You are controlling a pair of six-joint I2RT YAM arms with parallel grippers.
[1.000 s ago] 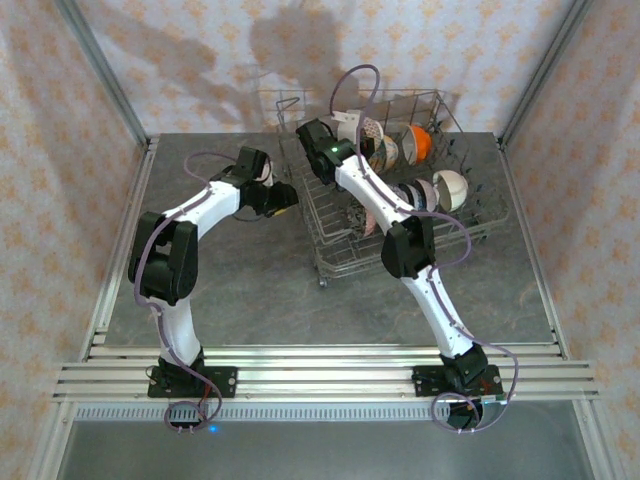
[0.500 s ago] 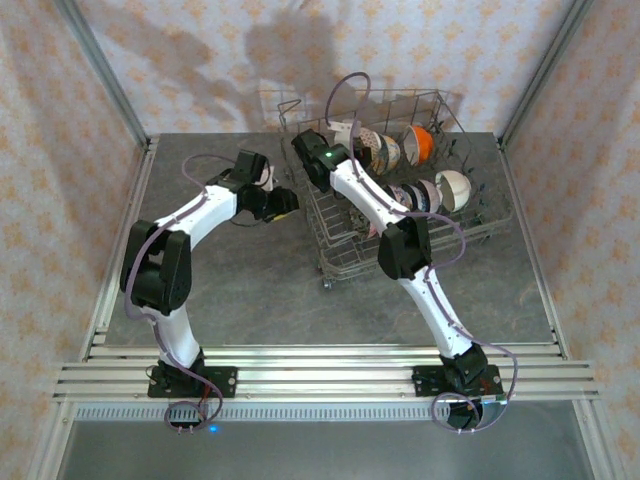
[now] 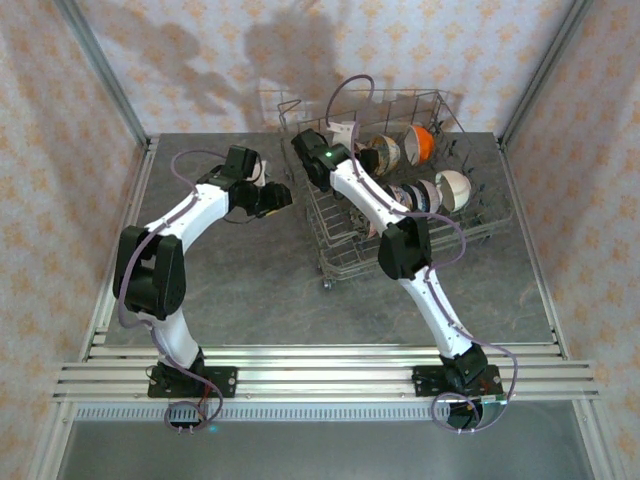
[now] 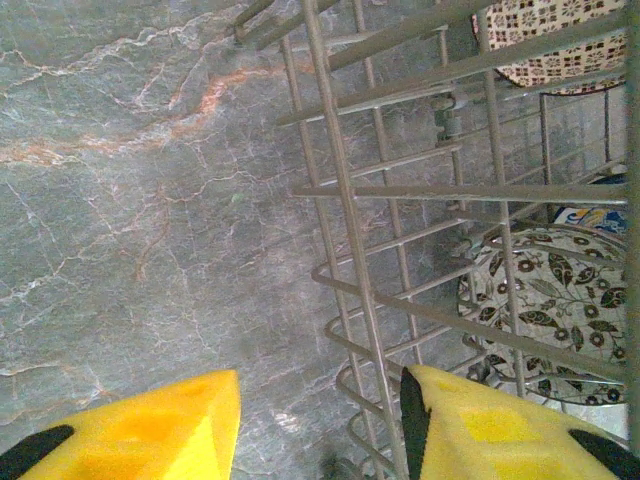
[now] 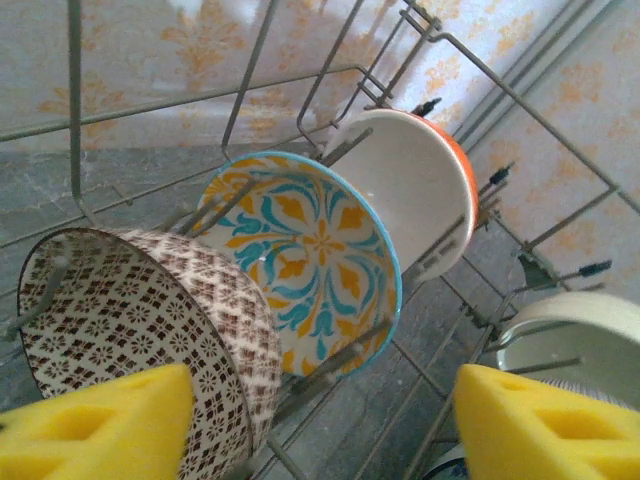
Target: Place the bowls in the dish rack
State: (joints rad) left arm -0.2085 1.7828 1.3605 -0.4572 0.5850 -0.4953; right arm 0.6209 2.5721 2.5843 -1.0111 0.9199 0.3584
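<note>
**Bowls on edge in the rack, both grippers empty**

The dish rack [image 3: 338, 250] sits on the grey marbled table [image 3: 240, 290], toward the far right. The bowls [image 3: 386, 152] stand on edge between its tines in two rows. Seen from the right wrist, the back row starts with a brown-checked bowl [image 5: 150, 320] nearest. A blue-and-yellow bowl [image 5: 310, 260] leans just behind it, then comes an orange bowl [image 5: 425, 190] with a white inside. A cream bowl [image 5: 575, 325] sits in the next row, off to the side. From the left wrist, a leaf-patterned bowl [image 4: 555, 310] shows through the rack's wire wall, low down inside.

The right gripper [image 5: 320, 410] hangs inside the rack by the brown-checked bowl, its yellow fingers [image 5: 110, 425] spread wide and holding nothing. One finger is close to that bowl's rim, though I can't tell whether it touches.

The left gripper [image 4: 320, 430] is at the rack's left wall, jaws partly apart and gripping nothing. One finger is over bare table and the other is at the wires, with an upright wire running right along its inner edge. Whether they touch, I can't say.
</note>
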